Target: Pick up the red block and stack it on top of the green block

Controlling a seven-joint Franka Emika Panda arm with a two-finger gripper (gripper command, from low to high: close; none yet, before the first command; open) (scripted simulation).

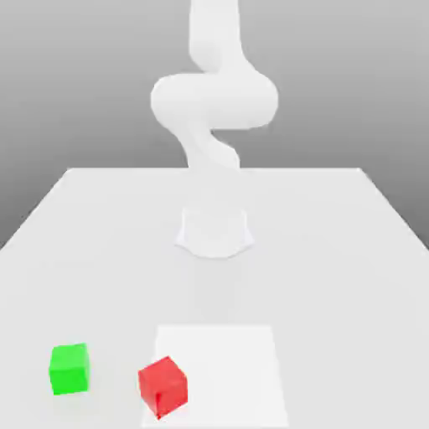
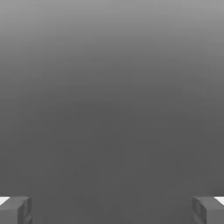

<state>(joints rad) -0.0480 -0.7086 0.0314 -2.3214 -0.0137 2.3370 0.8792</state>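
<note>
The red block (image 1: 162, 386) rests on the white table (image 1: 335, 251) near its front edge, turned slightly, at the left border of a lighter square patch (image 1: 226, 369). The green block (image 1: 69, 369) sits apart from it, toward the exterior view's left. Neither block appears in the hand view, which shows only grey background. There my gripper (image 2: 112, 210) is open, its two grey fingertips (image 2: 15, 210) far apart with nothing between them. In the exterior view the hand itself is not distinguishable; only the white arm (image 1: 214, 100) rises behind the blocks.
The arm's round base (image 1: 214, 232) stands at the middle of the table, behind the blocks. The table's side edges run toward the front at both sides of the exterior view.
</note>
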